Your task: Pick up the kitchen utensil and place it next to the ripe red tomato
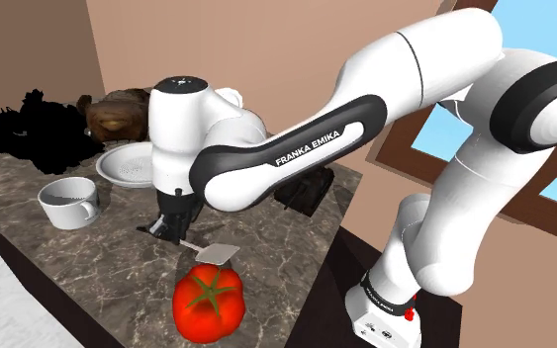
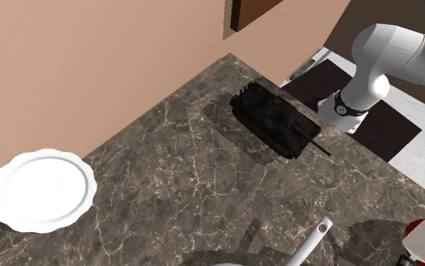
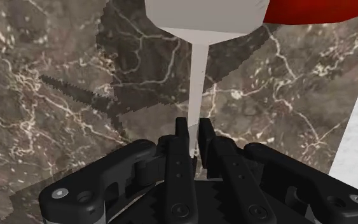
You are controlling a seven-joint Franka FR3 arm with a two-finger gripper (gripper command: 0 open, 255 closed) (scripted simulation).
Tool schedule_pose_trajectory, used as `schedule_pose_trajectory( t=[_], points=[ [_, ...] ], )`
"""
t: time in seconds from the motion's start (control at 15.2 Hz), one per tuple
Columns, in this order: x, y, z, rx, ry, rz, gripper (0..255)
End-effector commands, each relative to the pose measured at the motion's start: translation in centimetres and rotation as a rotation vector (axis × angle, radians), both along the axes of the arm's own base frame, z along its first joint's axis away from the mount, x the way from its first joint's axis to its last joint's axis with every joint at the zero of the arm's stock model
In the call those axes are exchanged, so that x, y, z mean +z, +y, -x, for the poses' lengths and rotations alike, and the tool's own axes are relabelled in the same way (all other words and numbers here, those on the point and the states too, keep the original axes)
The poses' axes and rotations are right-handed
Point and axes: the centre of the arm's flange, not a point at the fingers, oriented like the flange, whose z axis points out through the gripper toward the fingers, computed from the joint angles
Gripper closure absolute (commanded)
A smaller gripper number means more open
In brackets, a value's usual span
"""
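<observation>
My gripper is pinched shut on the thin handle of the pale spatula, so the pickup looks done. Its blade hangs just beside the red tomato, over the marble counter. I judge only setting down and letting go remain.

the counter is dark stone with pale veins, smooth. the tomato is smooth and glossy. the spatula is plain matt grey. the arm has a shiny white shell.
</observation>
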Motion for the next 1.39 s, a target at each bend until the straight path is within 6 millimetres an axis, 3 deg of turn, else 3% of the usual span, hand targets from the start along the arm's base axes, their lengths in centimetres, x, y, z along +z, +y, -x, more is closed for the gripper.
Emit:
schedule_pose_trajectory(
  t=[0.0, 0.4, 0.86, 0.92, 1.25, 1.32],
  points=[
    [-1.0, -0.1, -0.1, 0.000, 0.000, 0.000, 255],
    [-4.2, -0.1, -0.1, 0.000, 0.000, 0.000, 255],
    [-4.2, -0.1, -0.1, 0.000, 0.000, 0.000, 255],
    [-4.1, -0.1, -0.1, 0.000, 0.000, 0.000, 0],
    [-4.2, -0.1, -0.1, 0.000, 0.000, 0.000, 0],
    [-2.8, -0.1, 0.0, 0.000, 0.000, 0.000, 0]
  ],
)
